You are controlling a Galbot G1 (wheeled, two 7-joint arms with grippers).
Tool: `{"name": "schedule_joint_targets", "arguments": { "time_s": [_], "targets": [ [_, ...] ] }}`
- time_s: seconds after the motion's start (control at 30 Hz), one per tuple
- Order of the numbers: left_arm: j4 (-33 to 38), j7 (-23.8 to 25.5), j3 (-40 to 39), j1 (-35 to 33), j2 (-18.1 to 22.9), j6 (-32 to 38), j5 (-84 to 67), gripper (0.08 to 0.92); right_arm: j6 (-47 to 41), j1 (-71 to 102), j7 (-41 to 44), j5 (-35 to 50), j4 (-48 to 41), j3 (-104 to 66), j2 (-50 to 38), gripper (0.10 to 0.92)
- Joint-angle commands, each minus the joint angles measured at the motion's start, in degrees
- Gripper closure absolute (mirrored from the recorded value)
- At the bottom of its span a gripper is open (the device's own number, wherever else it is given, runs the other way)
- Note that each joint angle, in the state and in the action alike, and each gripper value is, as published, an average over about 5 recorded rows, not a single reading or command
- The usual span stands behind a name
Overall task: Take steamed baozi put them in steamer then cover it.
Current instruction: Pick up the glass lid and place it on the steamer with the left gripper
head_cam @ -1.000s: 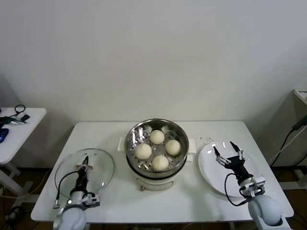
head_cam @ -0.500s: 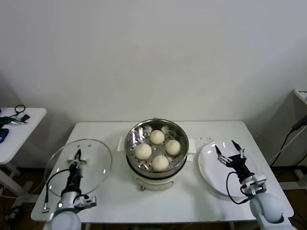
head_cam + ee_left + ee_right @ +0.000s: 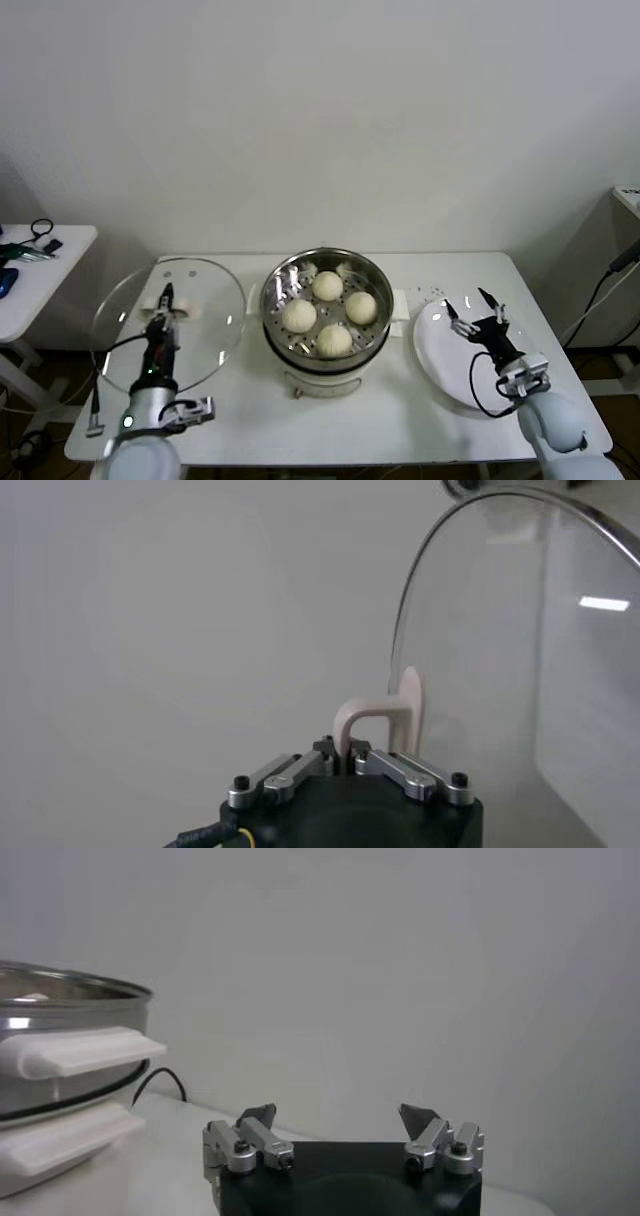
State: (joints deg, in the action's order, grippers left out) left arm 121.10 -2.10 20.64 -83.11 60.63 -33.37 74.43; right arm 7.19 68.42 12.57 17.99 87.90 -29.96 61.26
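So the left gripper (image 3: 167, 297) is clamped tight on the cream-white handle (image 3: 385, 720) of the cover (image 3: 170, 322), a round clear glass lid with a thin metal rim. It's held up off the table (image 3: 400, 420), tilted, over the table's left end and just beside the steamer (image 3: 326, 312). In the left wrist view you can see the smooth arched handle pinched right between the two metal fingers (image 3: 405, 770), with the curved glass edge sweeping up beside it.

The steamer itself sits mid-table: big shiny stainless basket with a perforated floor, on a cream-white pot base with chunky white side handles. All four steamed baozi (image 3: 329, 312) are inside it, smooth off-white dough balls arranged in a loose diamond, close together on the holed floor.

Over on the right, the right gripper (image 3: 478, 312) hangs well above the flat white plate (image 3: 440, 350), jaws spread wide with nothing in them. The right wrist view shows its two pointed dark fingertips (image 3: 420, 1120) well apart, steamer rim off to the side.
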Motion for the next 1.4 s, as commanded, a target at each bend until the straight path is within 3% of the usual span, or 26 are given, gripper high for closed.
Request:
{"name": "schedule_joint_targets", "arguments": {
  "time_s": [0.03, 0.27, 0.57, 1.0, 1.4],
  "targets": [
    [4.8, 11.5, -17.5, 14.4, -4.1, -9.7, 3.7, 0.843, -0.1, -2.4, 0.0, -0.6, -2.6, 1.7, -0.3, 0.203],
    [2.2, 21.9, -26.2, 24.6, 1.8, -11.6, 11.1, 0.843, 0.1, -3.6, 0.0, -0.9, -4.4, 2.2, -0.3, 0.203],
    [-3.4, 26.2, -29.4, 25.6, 13.7, -11.6, 19.1, 0.843, 0.5, -4.1, 0.1, -1.1, -6.0, 1.6, -0.4, 0.203],
    [-11.2, 26.6, -31.7, 29.4, 25.7, -11.6, 22.7, 0.843, 1.6, -2.5, 0.8, -1.2, -8.0, -1.8, -0.9, 0.203],
    [-18.3, 21.4, -31.8, 29.4, 31.2, -11.6, 23.7, 0.843, 2.1, -1.0, 0.9, -2.2, -8.5, -3.7, -0.7, 0.203]
  ]
}}
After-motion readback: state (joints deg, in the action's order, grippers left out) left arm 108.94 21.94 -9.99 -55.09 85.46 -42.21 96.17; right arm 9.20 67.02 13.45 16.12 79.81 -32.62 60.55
